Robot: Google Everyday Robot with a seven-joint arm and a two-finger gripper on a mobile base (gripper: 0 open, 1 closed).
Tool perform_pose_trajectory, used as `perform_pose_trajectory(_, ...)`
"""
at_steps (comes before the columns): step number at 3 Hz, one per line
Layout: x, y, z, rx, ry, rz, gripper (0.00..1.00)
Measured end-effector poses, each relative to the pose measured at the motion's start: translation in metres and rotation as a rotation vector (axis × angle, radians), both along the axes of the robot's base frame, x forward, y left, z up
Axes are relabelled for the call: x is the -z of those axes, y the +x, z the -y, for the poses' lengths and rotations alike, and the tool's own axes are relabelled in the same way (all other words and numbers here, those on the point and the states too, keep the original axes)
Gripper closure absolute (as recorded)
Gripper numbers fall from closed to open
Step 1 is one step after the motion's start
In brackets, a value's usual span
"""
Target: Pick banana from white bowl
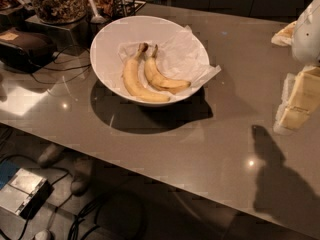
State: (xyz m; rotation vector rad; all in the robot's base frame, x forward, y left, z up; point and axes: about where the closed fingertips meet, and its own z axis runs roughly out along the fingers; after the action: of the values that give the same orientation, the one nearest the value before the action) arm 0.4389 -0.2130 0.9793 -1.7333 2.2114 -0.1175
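The white bowl (107, 39) stands on the grey-brown counter at the upper middle, lined with crumpled white paper (182, 54). Two bananas lie in it side by side. The banana (161, 80) is the shorter, strongly curved one on the right, with a thin stem pointing away and a browner end toward the right. The longer, evenly yellow banana (132, 79) lies left of it. My gripper (296, 103) hangs at the right edge of the view, above the counter and well to the right of the bowl, holding nothing that I can see.
A glass jar of granola (56, 1) and a holder with utensils (117, 4) stand behind the bowl at the far left. A dark device with cables (22, 46) sits left of the bowl. The counter's front edge (125, 166) runs diagonally; boxes and cables lie on the floor below.
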Motion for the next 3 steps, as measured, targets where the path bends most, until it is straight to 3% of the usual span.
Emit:
perform_pose_trajectory(1, 0.000, 0.000, 0.000, 0.000, 0.000, 0.000, 0.00)
perform_pose_trajectory(2, 0.002, 0.013, -0.010, 0.049, 0.032, -0.018, 0.00)
perform_pose_trajectory(3, 0.006, 0.048, -0.031, 0.133, 0.079, -0.088, 0.00)
